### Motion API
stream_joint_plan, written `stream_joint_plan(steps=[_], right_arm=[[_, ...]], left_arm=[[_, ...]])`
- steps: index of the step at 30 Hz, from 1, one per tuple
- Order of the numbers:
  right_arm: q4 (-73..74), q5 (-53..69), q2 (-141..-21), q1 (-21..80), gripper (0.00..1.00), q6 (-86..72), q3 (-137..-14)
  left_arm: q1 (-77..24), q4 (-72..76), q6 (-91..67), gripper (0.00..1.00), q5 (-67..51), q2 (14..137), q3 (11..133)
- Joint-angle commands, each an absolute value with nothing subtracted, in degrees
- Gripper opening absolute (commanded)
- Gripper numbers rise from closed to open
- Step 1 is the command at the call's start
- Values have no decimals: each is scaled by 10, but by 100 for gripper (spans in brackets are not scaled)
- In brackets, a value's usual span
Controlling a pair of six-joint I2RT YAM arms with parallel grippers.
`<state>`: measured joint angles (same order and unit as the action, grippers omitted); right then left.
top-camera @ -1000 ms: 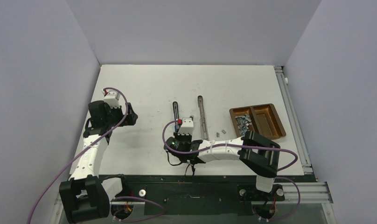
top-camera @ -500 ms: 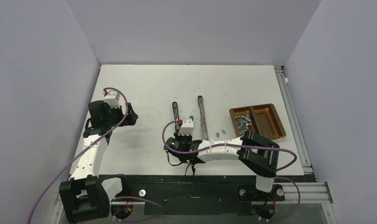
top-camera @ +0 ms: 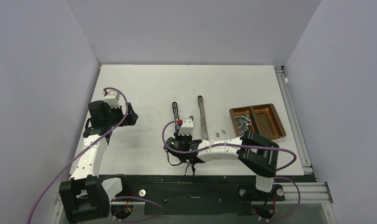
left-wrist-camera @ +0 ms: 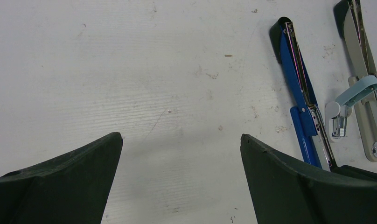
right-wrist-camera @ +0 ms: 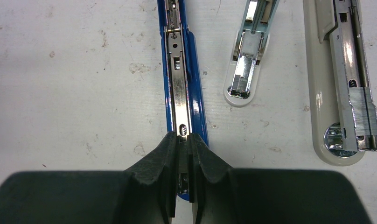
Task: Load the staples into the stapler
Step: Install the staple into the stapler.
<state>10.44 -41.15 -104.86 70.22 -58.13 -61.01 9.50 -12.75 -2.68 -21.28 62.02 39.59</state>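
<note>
The blue stapler (right-wrist-camera: 181, 70) lies opened flat on the table, its metal magazine facing up. It also shows in the top view (top-camera: 176, 111) and the left wrist view (left-wrist-camera: 298, 93). My right gripper (right-wrist-camera: 182, 138) is shut on a short grey staple strip (right-wrist-camera: 182, 149), held right over the near end of the blue stapler's magazine. Whether the strip touches the channel is hidden by the fingers. More staples (top-camera: 242, 122) lie in the brown tray (top-camera: 273, 122). My left gripper (left-wrist-camera: 181, 137) is open and empty over bare table at the left (top-camera: 129, 115).
A beige stapler (right-wrist-camera: 338, 70) lies open to the right of the blue one, with staples in its magazine. A small pale blue-green stapler (right-wrist-camera: 250, 51) lies between them. Two loose staple bits (top-camera: 220, 133) lie on the table near the tray.
</note>
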Motion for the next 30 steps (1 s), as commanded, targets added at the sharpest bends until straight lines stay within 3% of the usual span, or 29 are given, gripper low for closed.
stream_joint_plan(steps=[1,10,22,30], right_arm=[[111,-416,-1056,699,12,-576,-624],[89,-410,-1040,701,31,-557,-614],[83,-385,-956,688,36,-496,-610],[17,-331,-852,680,61,-406,-524]], left_arm=[[98,-114,-29,96,-223,613,426],[98,-115,-29,96,-223,612,427],[98,-119,-32,96,-229,617,443],[98,-132,-22,96,-255,660,501]])
